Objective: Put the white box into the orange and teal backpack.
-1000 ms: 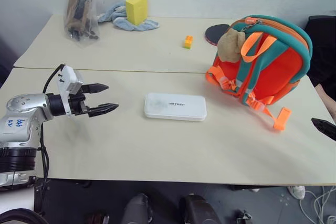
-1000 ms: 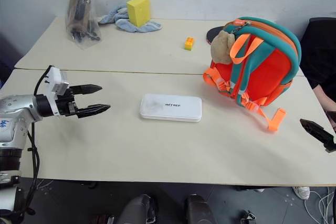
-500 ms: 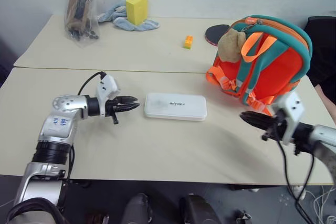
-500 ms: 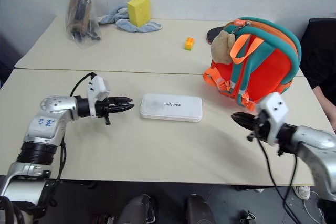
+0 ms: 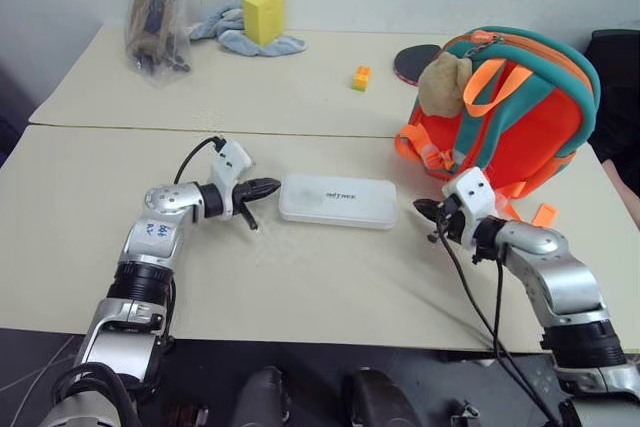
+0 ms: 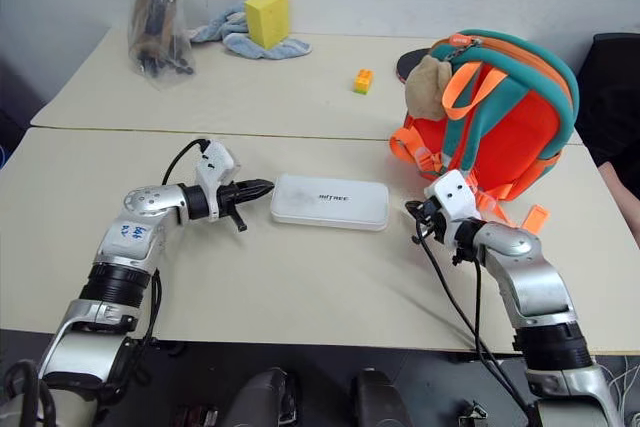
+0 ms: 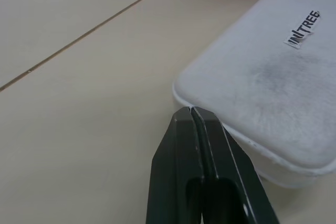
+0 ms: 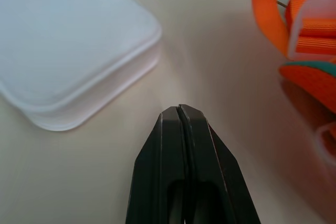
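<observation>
Both closed grippers, left point(image 5: 268, 186) and right point(image 5: 424, 211), have moved in, flanking the white box point(image 5: 337, 200).

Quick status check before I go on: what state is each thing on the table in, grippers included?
White box: closed, flat on the table, not held.
Backpack: upright, zipped shut as far as can be seen.
Left gripper: shut, empty, at the box's left end.
Right gripper: shut, empty, short of the box's right end.
Plastic bag: upright, holding dark items.

We see even, soft indoor light on the worktop point(image 5: 330, 297), faint shadows, no glare; wrist views blur close up.
</observation>
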`<state>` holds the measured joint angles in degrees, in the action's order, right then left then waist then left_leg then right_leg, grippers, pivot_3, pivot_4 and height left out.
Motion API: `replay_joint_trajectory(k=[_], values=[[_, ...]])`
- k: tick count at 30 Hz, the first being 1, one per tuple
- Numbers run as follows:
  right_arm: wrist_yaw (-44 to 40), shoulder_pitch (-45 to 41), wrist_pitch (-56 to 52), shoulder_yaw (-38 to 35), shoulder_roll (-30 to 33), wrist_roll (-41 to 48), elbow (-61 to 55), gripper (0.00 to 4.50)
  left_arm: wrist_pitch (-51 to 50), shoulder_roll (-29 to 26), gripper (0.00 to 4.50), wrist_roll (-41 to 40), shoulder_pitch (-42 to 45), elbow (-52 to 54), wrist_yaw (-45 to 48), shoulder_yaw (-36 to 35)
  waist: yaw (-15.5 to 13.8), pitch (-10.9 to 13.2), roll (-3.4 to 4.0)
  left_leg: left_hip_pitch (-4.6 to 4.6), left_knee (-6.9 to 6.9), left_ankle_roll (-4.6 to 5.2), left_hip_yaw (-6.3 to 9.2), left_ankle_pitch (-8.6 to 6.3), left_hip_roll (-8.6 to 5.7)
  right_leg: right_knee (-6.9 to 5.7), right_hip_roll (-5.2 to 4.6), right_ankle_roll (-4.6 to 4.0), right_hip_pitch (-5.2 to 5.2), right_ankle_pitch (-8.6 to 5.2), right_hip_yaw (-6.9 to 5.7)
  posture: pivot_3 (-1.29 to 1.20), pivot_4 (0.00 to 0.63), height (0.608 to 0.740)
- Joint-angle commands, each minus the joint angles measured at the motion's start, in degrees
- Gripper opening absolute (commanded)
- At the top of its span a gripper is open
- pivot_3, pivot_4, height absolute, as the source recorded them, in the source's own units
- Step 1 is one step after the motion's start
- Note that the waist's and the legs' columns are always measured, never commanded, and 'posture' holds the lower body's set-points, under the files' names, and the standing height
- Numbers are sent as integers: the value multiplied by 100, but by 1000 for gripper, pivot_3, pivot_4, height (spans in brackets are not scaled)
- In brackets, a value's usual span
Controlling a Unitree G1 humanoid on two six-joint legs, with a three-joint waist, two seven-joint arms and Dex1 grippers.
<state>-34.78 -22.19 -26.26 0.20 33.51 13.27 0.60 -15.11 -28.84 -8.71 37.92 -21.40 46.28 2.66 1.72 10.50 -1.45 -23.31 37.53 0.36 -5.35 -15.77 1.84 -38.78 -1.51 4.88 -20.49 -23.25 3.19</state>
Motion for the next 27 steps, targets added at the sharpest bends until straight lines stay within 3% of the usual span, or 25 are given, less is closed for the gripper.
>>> replay_joint_trajectory(k=[1,9,22,27], values=[[35,-151,189,112,-159,-154,103,0,50,57,27,40,-32,91,25,61,7,0,0,0,-1,-1,0,1,1,-5,0,0,-1,0,-1,0,150,740],[261,-61,381,194,-622,-362,-64,0,21,332,27,113,-170,167,-74,122,5,0,0,0,3,-2,-1,1,2,-14,-1,0,-2,0,-5,0,150,740],[-233,1547,-390,-127,20,62,-2195,0,-439,-564,27,-284,-1350,1826,878,-61,1,0,1,3,-6,-6,1,3,2,-5,-1,0,1,0,-8,0,150,740],[-143,1657,-385,-296,92,16,-2091,0,-399,-677,27,-170,-1029,1189,530,-269,-12,0,0,4,-6,-4,0,3,0,0,-1,0,3,0,-8,0,150,740]])
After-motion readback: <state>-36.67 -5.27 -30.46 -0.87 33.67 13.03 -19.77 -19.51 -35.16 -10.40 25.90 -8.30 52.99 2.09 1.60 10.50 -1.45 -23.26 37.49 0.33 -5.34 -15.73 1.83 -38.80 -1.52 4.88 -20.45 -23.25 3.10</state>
